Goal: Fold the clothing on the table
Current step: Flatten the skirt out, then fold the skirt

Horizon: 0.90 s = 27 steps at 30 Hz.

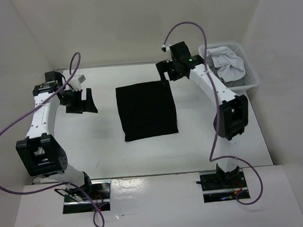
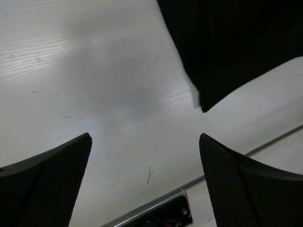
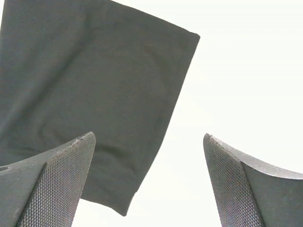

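We are looking down on the clothing [image 1: 147, 110], lying flat as a black near-square on the table [image 1: 107, 147], with both arms poised at its flanks. The left gripper [image 1: 81, 105] is holding its jaws spread wide, pinching nothing; the clothing is sitting off to its right, apart from it, with a band of white table showing between them. From the left wrist, the left gripper [image 2: 144, 137] is framing bare table [image 2: 94, 71], one corner of the clothing [image 2: 227, 47] is lying ahead of its right finger, and the thin metal edge strip [image 2: 265, 144] is running past that finger. The right gripper [image 1: 163, 74] is also standing spread and gripping nothing, at the far right corner of the clothing. From the right wrist, the right gripper [image 3: 149, 135] is showing the clothing [image 3: 94, 94] ahead of its left finger, the fabric's edge running between the fingers, and white table [image 3: 246, 71] ahead of its right finger. Just to the right of that gripper, a white basket [image 1: 252, 81] is crowding the right arm, holding a white garment [image 1: 225, 57] and a grey garment [image 1: 231, 73]. Purple cables [image 1: 203, 38] are looping above both arms. White walls [image 1: 14, 60] are closing in behind the left gripper and beyond the basket.
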Available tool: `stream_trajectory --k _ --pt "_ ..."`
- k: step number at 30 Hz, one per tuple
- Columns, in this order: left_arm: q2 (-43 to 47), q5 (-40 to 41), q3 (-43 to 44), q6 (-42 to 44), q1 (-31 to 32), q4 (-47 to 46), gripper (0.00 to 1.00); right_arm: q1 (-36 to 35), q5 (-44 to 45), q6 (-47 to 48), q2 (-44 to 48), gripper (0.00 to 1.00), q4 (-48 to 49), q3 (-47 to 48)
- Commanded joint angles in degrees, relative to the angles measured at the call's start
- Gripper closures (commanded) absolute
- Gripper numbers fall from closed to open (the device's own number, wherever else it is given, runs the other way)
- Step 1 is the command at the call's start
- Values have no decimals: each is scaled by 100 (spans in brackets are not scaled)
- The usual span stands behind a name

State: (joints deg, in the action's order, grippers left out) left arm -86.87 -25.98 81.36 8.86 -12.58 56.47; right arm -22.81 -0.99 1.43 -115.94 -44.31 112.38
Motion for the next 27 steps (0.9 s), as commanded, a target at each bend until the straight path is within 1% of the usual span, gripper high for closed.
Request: stream_trajectory --k 1,3,5,7,8,11,12,15,16,20,23,24,26,27 --pt "-565 -697 283 116 159 -21 0 258 -103 454 353 2 599 -1109" --pt "-1022 -768 432 46 220 -126 0 443 -103 516 423 2 722 -1393" --pt "-1340 -769 766 -164 282 -293 0 522 -103 569 423 2 783 -1631" --pt "-1771 -603 1029 -358 431 -478 0 523 -50 621 423 2 863 -1754" --pt "-1894 -375 1318 -455 432 -574 0 523 20 621 362 2 924 -1754" --pt "-2377 38 1802 -763 668 -891 0 576 20 621 90 5 864 -1518" --pt "-2622 101 2152 -815 730 -970 0 576 20 621 11 5 863 -1387" --pt "-3107 277 2690 -973 959 -1023 0 576 20 621 -323 6 793 -1088" --pt "-3230 330 3014 -1026 1072 -1024 0 576 -32 621 -489 6 732 -1017" --pt "-3844 690 3683 -1079 1345 -1024 0 628 -137 621 -859 7 731 -648" --pt "-4205 1190 4035 -1132 1573 -1024 1 628 -304 621 -1149 8 626 -157" --pt "-4294 1470 4106 -1202 1626 -1024 1 628 -305 621 -1220 8 626 -59" --pt "-4487 1656 4177 -1255 1758 -971 2 628 -392 621 -1378 9 565 161" --pt "-4488 1796 4177 -1334 1759 -971 2 628 -445 621 -1544 9 486 414"
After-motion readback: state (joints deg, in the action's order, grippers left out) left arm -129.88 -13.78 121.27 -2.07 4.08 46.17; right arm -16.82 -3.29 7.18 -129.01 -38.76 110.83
